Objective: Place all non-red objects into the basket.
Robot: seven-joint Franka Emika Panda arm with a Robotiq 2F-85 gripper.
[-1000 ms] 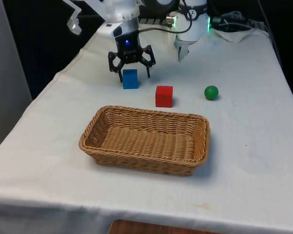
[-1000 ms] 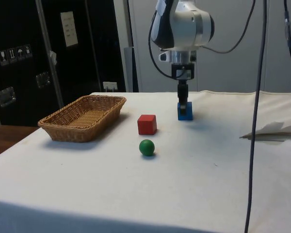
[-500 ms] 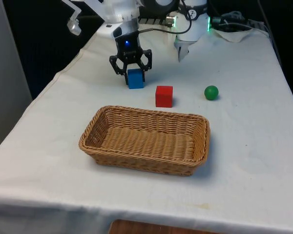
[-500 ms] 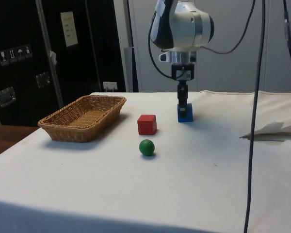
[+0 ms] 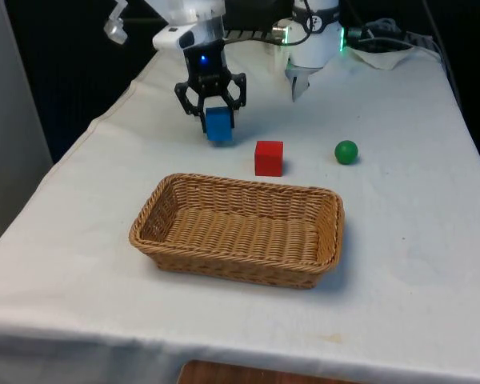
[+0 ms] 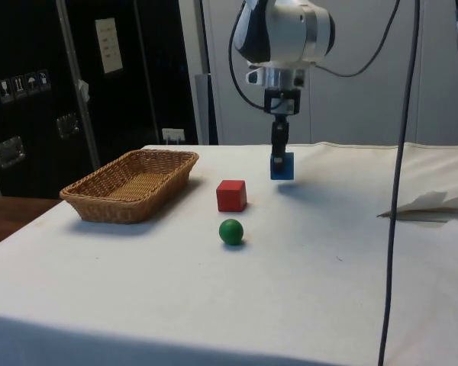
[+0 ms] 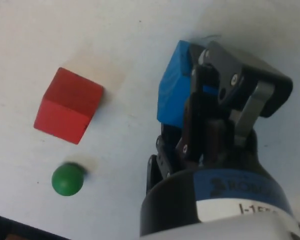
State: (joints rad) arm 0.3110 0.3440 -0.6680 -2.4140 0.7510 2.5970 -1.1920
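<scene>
tool [image 5: 218,120] around lifted blue cube [image 5: 219,126]

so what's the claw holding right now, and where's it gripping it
The claw holds the blue cube, fingers clamped on two opposite side faces, lifted off the table.

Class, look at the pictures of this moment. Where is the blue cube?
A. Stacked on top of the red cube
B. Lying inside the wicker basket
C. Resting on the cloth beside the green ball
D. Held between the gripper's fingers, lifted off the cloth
D: the gripper is shut on the blue cube, and the side view shows the cube hanging above its shadow on the cloth, apart from the red cube, the green ball and the basket.
</scene>
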